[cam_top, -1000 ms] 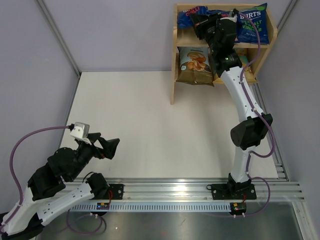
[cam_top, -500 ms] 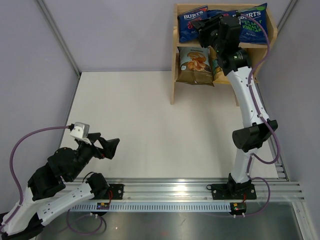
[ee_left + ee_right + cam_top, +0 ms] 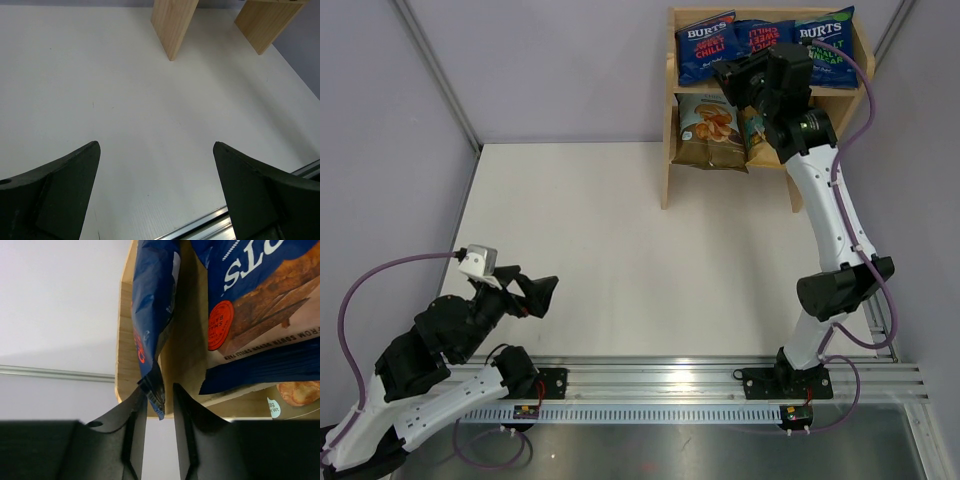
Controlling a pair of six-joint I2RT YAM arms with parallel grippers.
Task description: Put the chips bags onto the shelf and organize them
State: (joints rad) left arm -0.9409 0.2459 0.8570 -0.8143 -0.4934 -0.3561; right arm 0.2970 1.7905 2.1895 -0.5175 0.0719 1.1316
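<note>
Here, straddling the bottom corner of the upright dark-blue crinkly bag (image 3: pixel 152 315) on the top tier of the light wooden shelf (image 3: pixel 187 340) — fingers of the right gripper (image 3: pixel 159 388) narrowly parted, not clamped. Far nearer than the wide-open left gripper (image 3: pixel 156 145), lower left overhead.

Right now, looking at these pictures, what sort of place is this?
Probably a robot test bench, not a shop: two robot arms bolted to a metal rail, a white table inside plain walls, and one small wooden shelf of chips bags.

Chips bags (image 3: pixel 706 45) upright on wooden shelf (image 3: pixel 667 150)
</note>
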